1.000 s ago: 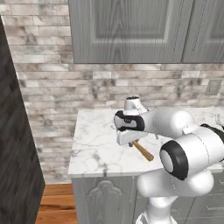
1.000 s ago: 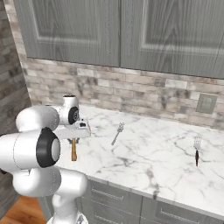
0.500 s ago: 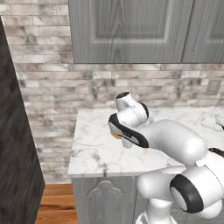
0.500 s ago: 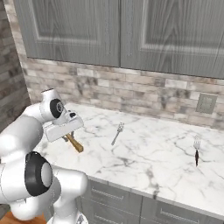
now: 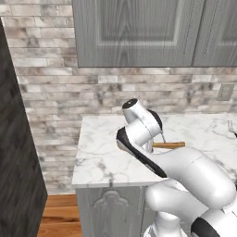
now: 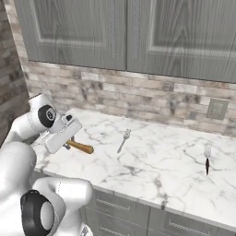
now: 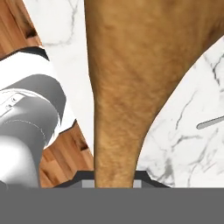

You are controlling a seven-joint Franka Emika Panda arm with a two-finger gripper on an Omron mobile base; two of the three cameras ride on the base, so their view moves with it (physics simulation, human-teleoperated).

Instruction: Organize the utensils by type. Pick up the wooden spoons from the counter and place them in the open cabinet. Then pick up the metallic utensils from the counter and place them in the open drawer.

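My gripper (image 6: pixel 68 139) is shut on an orange-brown wooden spoon (image 6: pixel 81 147) just above the left end of the white marble counter (image 6: pixel 161 170). Its handle sticks out to the right (image 5: pixel 169 145). In the hand view the spoon (image 7: pixel 127 78) rises from between my fingertips, close to the lens. A thin silver fork (image 6: pixel 123 140) lies on the counter to the right of my hand; its handle end (image 7: pixel 212 123) also shows in the hand view. A second fork (image 6: pixel 207 159), with a dark handle, lies further right. The open cabinet and open drawer are out of view.
Closed grey wall cabinets (image 6: pixel 124 32) hang above a stone-tile backsplash (image 6: pixel 138 94) with a wall socket (image 6: pixel 215 109). A dark tall unit (image 5: pixel 14 157) stands left of the counter's end (image 5: pixel 78 162), over a wooden floor (image 5: pixel 58 217).
The arm has swung its elbow round while the hand stays over the counter's left end. The spoon stays in the grip, and its handle has turned from pointing down to pointing right.
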